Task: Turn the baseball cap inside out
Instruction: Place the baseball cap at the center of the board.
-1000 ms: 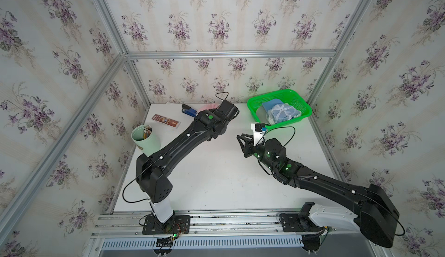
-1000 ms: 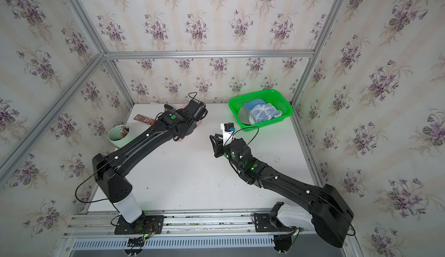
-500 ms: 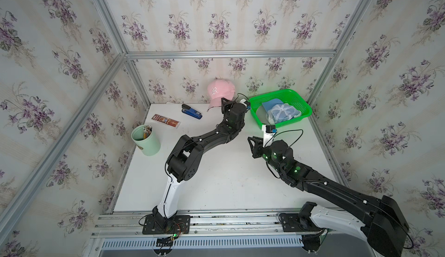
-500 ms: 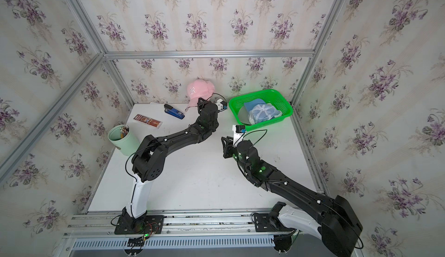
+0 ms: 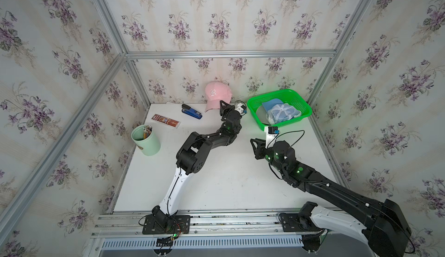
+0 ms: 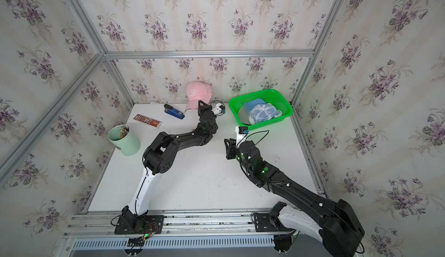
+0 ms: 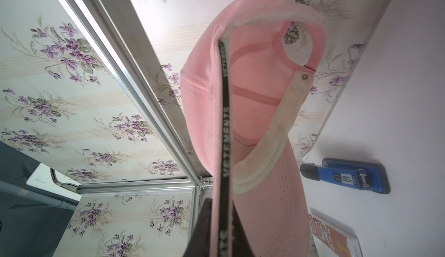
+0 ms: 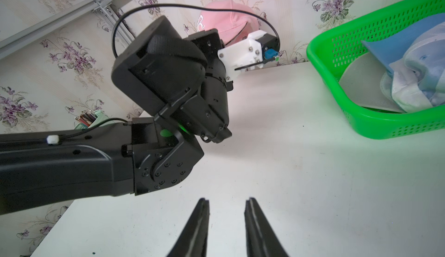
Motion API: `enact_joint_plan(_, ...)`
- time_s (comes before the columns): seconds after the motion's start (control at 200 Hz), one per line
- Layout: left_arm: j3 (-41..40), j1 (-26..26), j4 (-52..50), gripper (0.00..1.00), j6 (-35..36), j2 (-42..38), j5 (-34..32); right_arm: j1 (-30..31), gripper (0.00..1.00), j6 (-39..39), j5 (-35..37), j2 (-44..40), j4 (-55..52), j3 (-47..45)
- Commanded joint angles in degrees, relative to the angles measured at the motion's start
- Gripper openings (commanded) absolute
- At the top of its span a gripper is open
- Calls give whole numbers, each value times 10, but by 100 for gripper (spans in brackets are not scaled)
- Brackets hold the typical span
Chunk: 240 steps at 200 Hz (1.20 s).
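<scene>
I see the pink cloth baseball cap [image 5: 216,95] up at the back wall [image 5: 173,79], the blue stapler [image 5: 192,111] left of it and the green plastic basket [image 5: 289,122] right of it. The flat printed carton [image 5: 165,120] lies left of the stapler, the mint pencil cup [image 5: 147,145] nearer me.

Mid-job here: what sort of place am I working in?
Probably a mock-up robot test cell, not a real room: floral wallpaper panels on an aluminium frame, a white table, a mounting rail along its front.
</scene>
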Motion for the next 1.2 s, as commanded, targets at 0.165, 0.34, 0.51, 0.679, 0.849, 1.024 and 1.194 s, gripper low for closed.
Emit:
enact_joint_plan(0.165,-57,0,103,4,-4,18,-7,-1,30,6,-29,14,10,9)
enact_joint_plan(0.34,-83,-4,136,5,-6,34,-19,-1,30,7,-35,19,3,13)
enact_joint_plan(0.51,-119,-20,180,5,-1,36,-37,0,30,6,-32,19,-2,21)
enact_joint_plan(0.679,-151,-33,209,6,2,34,-63,-1,29,8,-40,30,4,27)
enact_joint_plan(0.849,-176,-46,252,13,16,48,-83,0,29,13,-49,37,15,26)
enact_joint_plan(1.024,-190,-57,252,38,0,52,-106,0,29,11,-54,43,16,33)
enact_joint_plan(1.194,-206,-71,252,69,-18,38,-115,-1,29,9,-55,42,16,40)
